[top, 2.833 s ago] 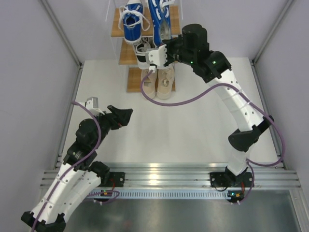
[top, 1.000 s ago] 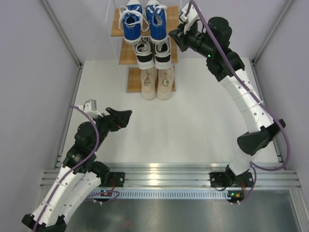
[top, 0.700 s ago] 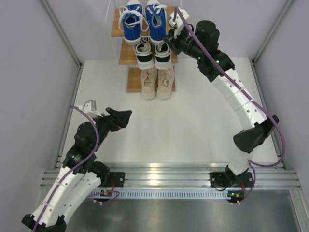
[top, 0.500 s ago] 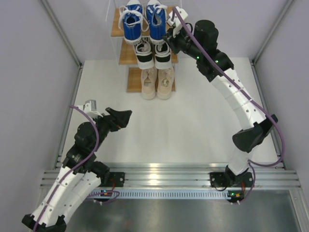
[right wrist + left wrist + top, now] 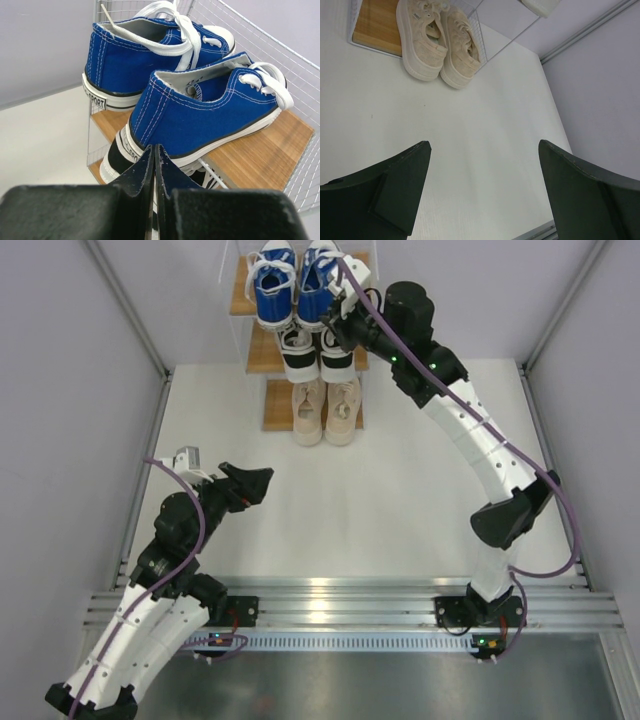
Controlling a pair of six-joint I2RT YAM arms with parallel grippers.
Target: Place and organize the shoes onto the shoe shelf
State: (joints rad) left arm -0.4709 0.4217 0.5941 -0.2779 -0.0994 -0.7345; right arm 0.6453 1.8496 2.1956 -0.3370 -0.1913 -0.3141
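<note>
The shoe shelf (image 5: 276, 405) stands at the far edge. It has two blue sneakers (image 5: 272, 285) on the top board, the black-and-white pair (image 5: 298, 352) on the middle board and the beige pair (image 5: 308, 410) on the bottom board. My right gripper (image 5: 338, 322) is shut and holds nothing. In the right wrist view its tips (image 5: 154, 148) press against the heel sole of the nearer blue sneaker (image 5: 210, 112), which sits askew on the top board (image 5: 260, 155). My left gripper (image 5: 262, 480) is open and empty over the table. It faces the beige pair (image 5: 427, 37).
White wire mesh (image 5: 295, 60) closes the shelf's side and back. Grey walls with metal posts (image 5: 130, 310) enclose the white table (image 5: 400, 500). An aluminium rail (image 5: 340, 600) runs along the near edge.
My right gripper has swung left from beside the shelf to the right blue sneaker's heel. That sneaker has shifted and turned towards its mate. The left arm has not moved.
</note>
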